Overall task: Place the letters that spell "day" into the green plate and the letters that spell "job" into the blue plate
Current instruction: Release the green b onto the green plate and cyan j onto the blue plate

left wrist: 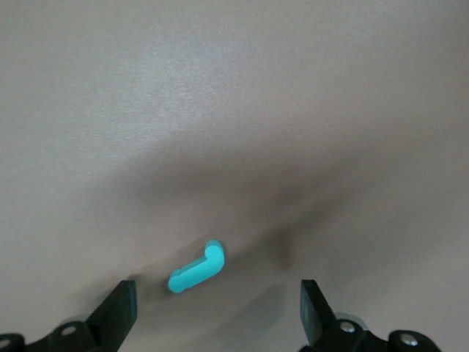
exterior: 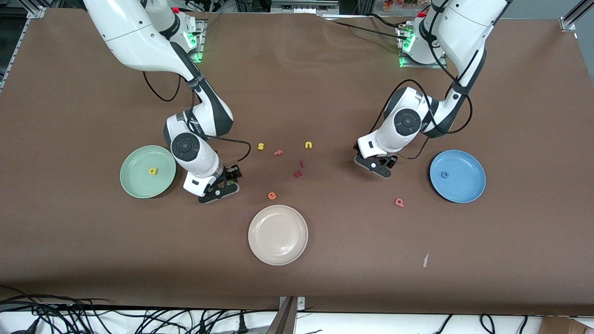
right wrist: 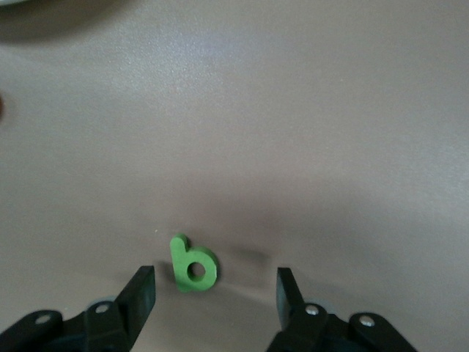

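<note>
Small yellow foam "d" [exterior: 153, 171] lies in the round pale mint-green plate [exterior: 134, 183] toward the right arm's end of the table; small blue foam ring "o" [exterior: 444, 175] lies in the round sky-blue plate [exterior: 468, 188] toward the left arm's end. Tiny green foam "b" [right wrist: 193, 263] flat on the brown table [exterior: 93, 241], between the spread fingers of the right gripper [right wrist: 215, 290], not touched, just beside the green plate. Tiny teal hook-shaped foam "j" [left wrist: 196, 268] flat on the table between the wide-spread fingers of the left gripper [left wrist: 218, 306], also untouched, near the blue plate. Pinkish-red foam "b" [exterior: 399, 202] on bare table, nearer the front camera than the left gripper. Teal "y" not findable. Round cream-white plate [exterior: 260, 241] sits mid-table toward the front edge, small orange foam "e" [exterior: 272, 195] near its rim. Toward the table's middle: yellow foam "s" [exterior: 261, 146], yellow foam "u" [exterior: 308, 145], a pinkish letter [exterior: 278, 152] and two dark red letters [exterior: 299, 170], all loose.
</note>
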You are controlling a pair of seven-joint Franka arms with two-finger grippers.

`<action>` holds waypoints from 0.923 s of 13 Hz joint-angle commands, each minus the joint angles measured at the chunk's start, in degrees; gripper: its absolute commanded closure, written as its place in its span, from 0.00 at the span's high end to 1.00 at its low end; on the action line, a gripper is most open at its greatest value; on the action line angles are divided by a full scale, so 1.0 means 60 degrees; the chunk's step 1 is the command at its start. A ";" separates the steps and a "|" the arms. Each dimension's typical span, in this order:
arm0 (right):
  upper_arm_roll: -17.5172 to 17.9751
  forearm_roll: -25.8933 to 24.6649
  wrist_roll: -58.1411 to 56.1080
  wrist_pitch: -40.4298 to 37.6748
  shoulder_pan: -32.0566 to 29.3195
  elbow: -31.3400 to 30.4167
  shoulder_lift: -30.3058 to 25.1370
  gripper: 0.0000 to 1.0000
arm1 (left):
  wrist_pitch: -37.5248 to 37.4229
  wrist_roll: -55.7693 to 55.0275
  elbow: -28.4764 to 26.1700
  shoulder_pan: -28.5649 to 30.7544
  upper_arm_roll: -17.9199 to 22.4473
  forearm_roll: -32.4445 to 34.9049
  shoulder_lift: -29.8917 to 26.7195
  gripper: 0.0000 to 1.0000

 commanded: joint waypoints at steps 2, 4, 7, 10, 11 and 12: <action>0.0034 -0.0200 -0.0080 0.0256 0.0030 0.0274 0.0327 0.61 | 0.0135 -0.0010 0.0110 -0.0160 0.0041 0.0783 0.0132 0.94; 0.0034 -0.0200 -0.0080 0.0285 0.0059 0.0274 0.0356 0.54 | 0.0135 0.0004 0.0110 -0.0160 0.0041 0.0798 0.0132 0.78; 0.0034 -0.0186 0.0022 0.0300 0.0117 0.0347 0.0415 0.48 | 0.0135 0.0062 0.0110 -0.0146 0.0070 0.0798 0.0118 0.30; 0.0034 -0.0185 0.0051 0.0300 0.0132 0.0406 0.0430 0.47 | 0.0135 0.0078 0.0110 -0.0146 0.0100 0.0798 0.0103 0.16; 0.0034 -0.0185 0.0037 0.0300 0.0132 0.0406 0.0444 0.42 | 0.0135 0.0078 0.0124 -0.0131 0.0100 0.0798 0.0074 0.09; 0.0034 -0.0200 0.0022 0.0300 0.0132 0.0406 0.0444 0.40 | 0.0135 0.0078 0.0124 -0.0131 0.0100 0.0798 0.0045 0.04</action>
